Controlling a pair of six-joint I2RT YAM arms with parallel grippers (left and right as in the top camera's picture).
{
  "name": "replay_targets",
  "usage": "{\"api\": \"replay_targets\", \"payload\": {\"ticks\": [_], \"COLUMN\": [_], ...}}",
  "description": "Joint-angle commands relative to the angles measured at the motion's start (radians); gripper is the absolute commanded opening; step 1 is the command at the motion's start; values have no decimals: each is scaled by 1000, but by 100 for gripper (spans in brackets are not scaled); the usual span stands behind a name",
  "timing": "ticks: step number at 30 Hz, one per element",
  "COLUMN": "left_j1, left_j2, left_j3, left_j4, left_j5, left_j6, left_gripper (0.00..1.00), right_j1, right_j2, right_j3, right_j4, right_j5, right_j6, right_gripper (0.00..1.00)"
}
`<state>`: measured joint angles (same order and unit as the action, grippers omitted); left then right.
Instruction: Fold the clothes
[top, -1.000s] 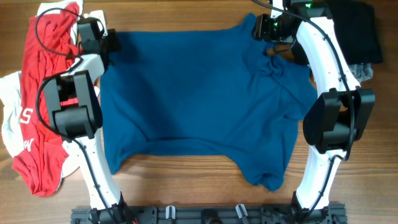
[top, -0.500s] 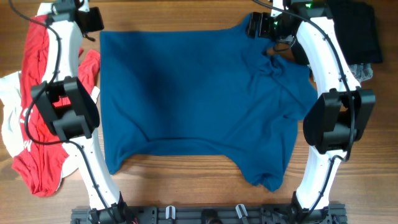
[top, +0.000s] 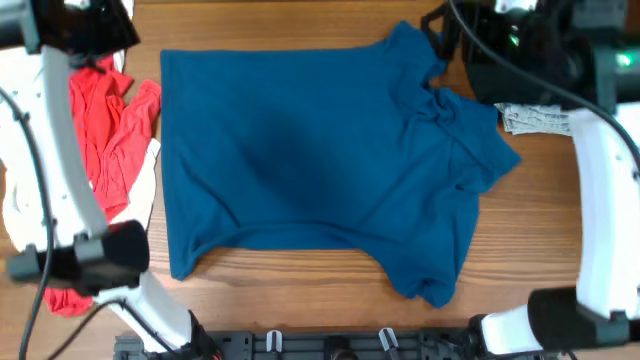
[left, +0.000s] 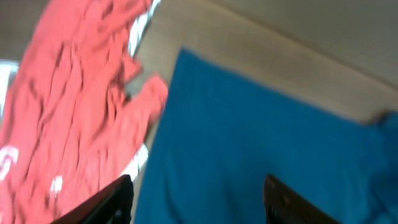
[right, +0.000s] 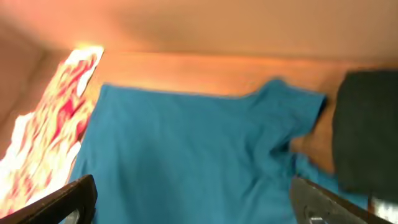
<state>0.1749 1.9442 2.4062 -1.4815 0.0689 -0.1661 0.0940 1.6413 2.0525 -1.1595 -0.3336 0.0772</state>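
lying spread flat — dark-blue t-shirt (top: 310, 160) beside red garment (top: 105, 130).

**Colour Findings**

T-shirt (top: 320, 170) is showing plain dark blue. Red garment (top: 105, 130) is carrying white print (left: 7, 163). Grey cloth (top: 535, 118) is showing speckling. Black cloth (right: 364, 130) is showing plain. Table (top: 300, 290) is showing brown wood grain.
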Motion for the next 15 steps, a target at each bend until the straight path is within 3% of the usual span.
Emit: {"api": "replay_targets", "payload": {"ticks": [1, 7, 11, 15], "left_j1": [-5, -8, -16, -16], "left_j2": [-77, -191, -335, -465], "left_j3": [9, -106, -383, -707], "left_j4": [-142, -204, -203, -190], "left_j5": [31, 37, 42, 54], "left_j6": [-29, -60, -121, -188], "left_gripper": [64, 62, 64, 67], "right_j1": [0, 0, 0, 0], "right_j2": [-3, -2, -2, -2], "right_j3": [4, -2, -48, -142], "right_j4": [-119, -359, -430, -377], "right_j5": [-33, 88, 179, 177], "right_j6": [18, 119, 186, 187], "right_gripper": [99, 99, 99, 100]}}
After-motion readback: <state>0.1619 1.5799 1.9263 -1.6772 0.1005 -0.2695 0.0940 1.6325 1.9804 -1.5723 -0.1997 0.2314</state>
